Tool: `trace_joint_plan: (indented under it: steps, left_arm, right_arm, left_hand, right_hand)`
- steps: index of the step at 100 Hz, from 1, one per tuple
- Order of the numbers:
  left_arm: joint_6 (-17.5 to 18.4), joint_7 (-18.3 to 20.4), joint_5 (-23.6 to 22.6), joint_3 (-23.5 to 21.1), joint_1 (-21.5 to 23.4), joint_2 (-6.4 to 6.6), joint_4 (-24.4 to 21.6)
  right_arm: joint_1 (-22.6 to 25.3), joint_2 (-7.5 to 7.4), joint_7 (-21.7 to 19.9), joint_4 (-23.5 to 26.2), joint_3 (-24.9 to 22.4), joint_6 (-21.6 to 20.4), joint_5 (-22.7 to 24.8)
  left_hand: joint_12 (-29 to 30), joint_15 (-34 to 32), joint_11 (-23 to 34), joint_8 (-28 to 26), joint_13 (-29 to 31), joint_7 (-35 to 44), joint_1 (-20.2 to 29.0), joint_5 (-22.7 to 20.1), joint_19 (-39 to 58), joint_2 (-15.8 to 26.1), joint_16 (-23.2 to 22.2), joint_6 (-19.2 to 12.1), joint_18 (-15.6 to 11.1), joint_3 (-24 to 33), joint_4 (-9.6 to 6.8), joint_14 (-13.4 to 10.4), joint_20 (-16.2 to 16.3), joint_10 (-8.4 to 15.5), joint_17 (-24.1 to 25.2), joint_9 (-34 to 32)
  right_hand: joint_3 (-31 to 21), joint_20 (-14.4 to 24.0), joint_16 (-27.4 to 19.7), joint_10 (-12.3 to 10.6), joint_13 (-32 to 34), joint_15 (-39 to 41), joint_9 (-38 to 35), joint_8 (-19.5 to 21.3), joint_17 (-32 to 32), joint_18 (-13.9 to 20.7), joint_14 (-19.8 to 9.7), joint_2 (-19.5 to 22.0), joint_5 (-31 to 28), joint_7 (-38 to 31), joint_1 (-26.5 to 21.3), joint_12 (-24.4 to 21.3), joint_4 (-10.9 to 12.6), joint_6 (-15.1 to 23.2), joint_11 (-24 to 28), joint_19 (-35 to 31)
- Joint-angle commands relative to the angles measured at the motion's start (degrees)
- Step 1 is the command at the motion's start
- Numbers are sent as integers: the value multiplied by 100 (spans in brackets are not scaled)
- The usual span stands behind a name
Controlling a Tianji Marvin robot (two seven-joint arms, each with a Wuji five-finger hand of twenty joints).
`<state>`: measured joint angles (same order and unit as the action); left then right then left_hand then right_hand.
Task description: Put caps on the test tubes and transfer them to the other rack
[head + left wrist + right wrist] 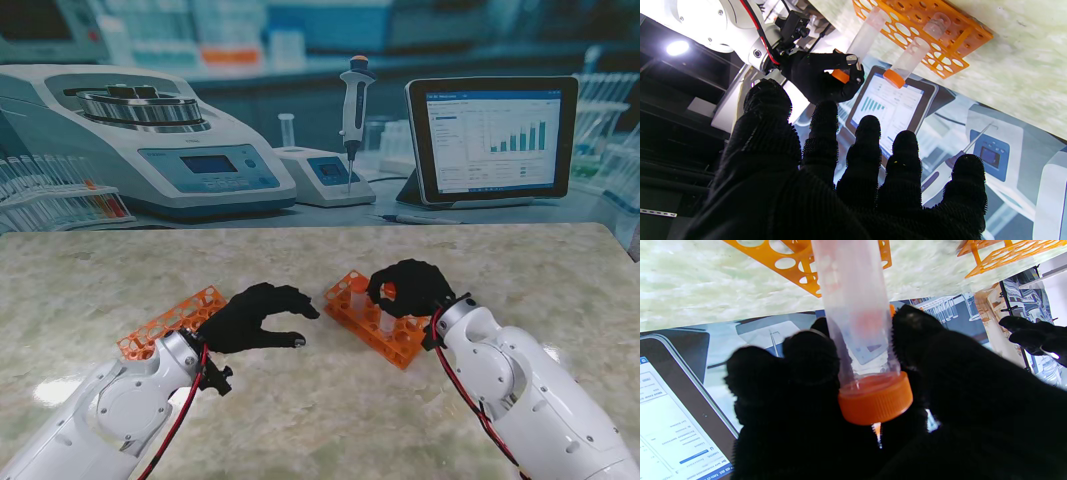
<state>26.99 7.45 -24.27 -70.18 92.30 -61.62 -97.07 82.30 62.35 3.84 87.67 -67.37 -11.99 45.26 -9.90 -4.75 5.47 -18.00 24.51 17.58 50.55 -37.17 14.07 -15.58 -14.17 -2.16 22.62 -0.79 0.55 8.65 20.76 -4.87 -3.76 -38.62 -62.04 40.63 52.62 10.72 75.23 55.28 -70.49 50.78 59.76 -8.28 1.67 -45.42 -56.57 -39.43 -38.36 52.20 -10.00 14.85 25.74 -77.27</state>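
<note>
My right hand (410,285) is shut on a clear test tube (853,323) with an orange cap (875,400). Thumb and fingers pinch it near the cap. The tube's lower end still reaches into the orange rack (375,325) on the right. A second capped tube (907,60) and a short clear tube (937,25) stand in that same rack (973,36). Another orange rack (170,320) lies on the left, behind my left wrist. Between the two racks, my left hand (255,318) hovers open, fingers (867,146) spread and holding nothing.
The racks sit on a pale marble-patterned table (320,420). Behind the table's far edge is a lab backdrop with a tablet (490,140), a pipette (353,105) and a centrifuge (150,135). Both white forearms reach in from the near corners.
</note>
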Motion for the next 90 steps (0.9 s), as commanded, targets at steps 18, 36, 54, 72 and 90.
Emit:
trace_joint_plan:
  steps: [18,36,54,72,90]
  left_arm:
    - [19,12,-11,-7,14,8,1]
    - [19,13,-9,-2,8,8,9]
    - [19,17,-9,10,-4,9,21]
    - [14,21,-10,13,-10,9,25]
    - [15,29,-12,4,-5,11,22]
  right_arm:
    - [-102,39,166,-361,224,13,-85]
    - [-143,74,359,-472,261,-28,-111]
    - [-186,81,393,-527,256,-8,-113]
    - [-217,82,343,-602,319,29,-181]
    - [-189,62,192,-579,330,77,-226]
  left_hand:
    - [114,110,-76,48,-189,-74,33,-13,-322,156,90,-177,-83,54,60,-77,-139,10,47,123]
    - [115,112,-77,46,-193,-69,36,-23,-323,152,91,-176,-78,55,59,-72,-139,15,48,128]
    - [115,112,-77,46,-192,-70,34,-23,-324,156,91,-175,-82,55,59,-72,-139,9,50,127]
    - [115,112,-77,46,-194,-71,33,-21,-328,158,91,-172,-77,53,60,-78,-141,16,53,129]
    - [113,111,-75,46,-191,-73,32,-16,-327,177,90,-176,-82,57,58,-78,-140,16,50,127]
  right_hand:
    - [-1399,105,51,-1528,-74,-145,-603,203,10,-23,-74,829,-528,-579,-1006,154,726,333,869,34]
    - [-1393,109,50,-1521,-75,-172,-602,201,-10,-34,-63,822,-528,-583,-1024,157,706,326,874,54]
    - [-1387,115,56,-1517,-69,-182,-597,197,-13,-42,-59,823,-523,-584,-1027,155,698,330,875,63]
    - [-1353,119,49,-1461,-81,-223,-544,183,-62,-70,-14,826,-471,-559,-1063,155,658,256,864,90]
    - [-891,270,-200,-1369,-124,-922,-278,31,-653,-282,50,883,-245,-299,-1201,-216,414,150,533,284]
